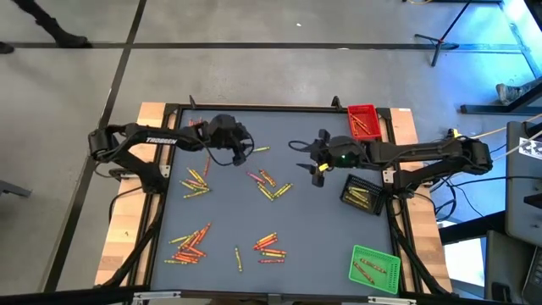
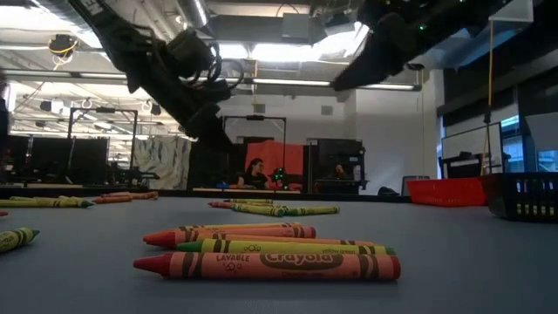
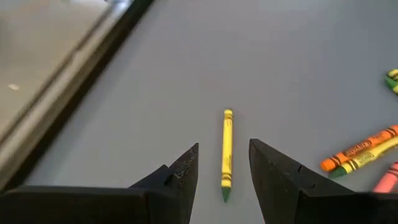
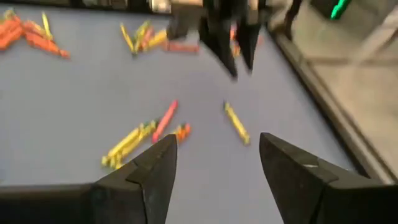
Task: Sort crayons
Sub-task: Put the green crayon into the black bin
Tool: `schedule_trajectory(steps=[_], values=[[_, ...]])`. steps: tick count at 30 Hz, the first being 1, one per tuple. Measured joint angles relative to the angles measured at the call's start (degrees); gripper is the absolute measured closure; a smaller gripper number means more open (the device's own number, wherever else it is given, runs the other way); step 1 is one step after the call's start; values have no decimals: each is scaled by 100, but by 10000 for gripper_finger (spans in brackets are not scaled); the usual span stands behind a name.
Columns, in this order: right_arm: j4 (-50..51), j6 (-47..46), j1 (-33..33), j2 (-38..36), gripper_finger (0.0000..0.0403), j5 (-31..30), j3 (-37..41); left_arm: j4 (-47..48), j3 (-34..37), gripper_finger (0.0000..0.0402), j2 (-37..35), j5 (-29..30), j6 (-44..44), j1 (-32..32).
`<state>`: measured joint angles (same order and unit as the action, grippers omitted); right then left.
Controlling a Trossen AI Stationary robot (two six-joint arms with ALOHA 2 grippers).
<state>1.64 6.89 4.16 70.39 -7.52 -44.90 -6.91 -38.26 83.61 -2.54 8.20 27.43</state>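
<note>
A: How is the left tool (image 3: 224, 171) seen?
B: Its fingers are spread, nothing is pinched. A yellow crayon (image 3: 227, 152) is lying on the bench (image 1: 296, 229), just before the gap between them.
A: And the right tool (image 4: 214, 165)?
B: It is spread and empty too, held above the bench; crayons (image 4: 149, 134) are scattered ahead of it.

Three trays sit along the right edge of the grey table (image 1: 229, 212): a red tray (image 1: 362, 120) at the far right corner, a black tray (image 1: 362, 194) around the middle of that edge, and a green tray (image 1: 375, 269) by the near right corner. Off in the room behind, a person (image 2: 254, 174) is sitting.
</note>
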Motion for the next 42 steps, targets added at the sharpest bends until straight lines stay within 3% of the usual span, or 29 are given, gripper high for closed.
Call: schedule_trajectory(steps=[6,24,36,42], values=[[-941,123,0,0,178,57,315,-32,-20,276,551,-845,84,361],[-1435,-59,-2,225,178,65,342,-57,-708,279,2069,-1014,106,418],[-1514,-58,-2,684,178,3,344,-28,-708,391,2087,-1005,255,411],[-1529,-45,-2,765,178,1,344,150,-681,390,1784,-856,258,202]])
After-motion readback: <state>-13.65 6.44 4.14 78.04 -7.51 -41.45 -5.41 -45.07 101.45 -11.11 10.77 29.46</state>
